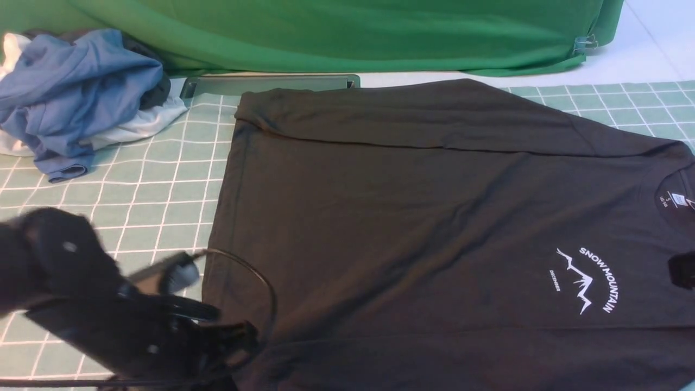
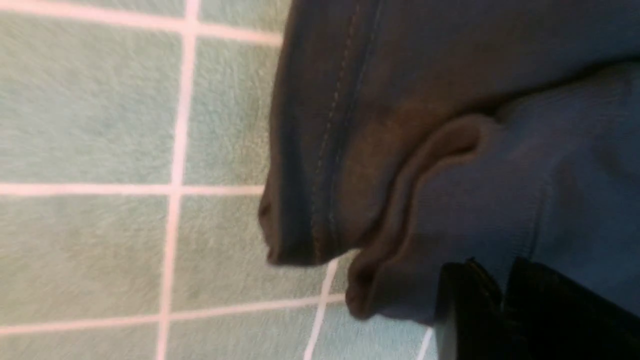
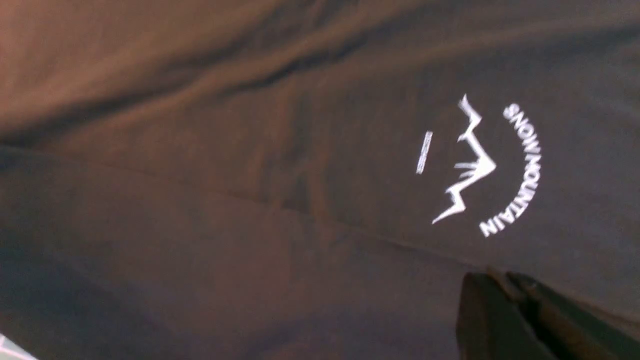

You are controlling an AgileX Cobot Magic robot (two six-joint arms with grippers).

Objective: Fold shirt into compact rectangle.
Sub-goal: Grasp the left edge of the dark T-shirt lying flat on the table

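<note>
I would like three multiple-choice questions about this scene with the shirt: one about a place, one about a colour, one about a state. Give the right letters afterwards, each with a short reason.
1. Where does the pile of blue and white garments lie, relative to the shirt?
A. on top of it
B. at the far left of the mat, apart from it
C. at its near right corner

2. What colour is the mountain print on the shirt?
A. yellow
B. red
C. white

3. How is the shirt's far edge?
A. folded over onto the body
B. hanging off the table
C. rolled into a ball

Answers:
1 B: the front view shows bare mat between pile and shirt.
2 C: letters and mountain line are white on black.
3 A: a flat strip lies over the body along a straight crease.
</note>
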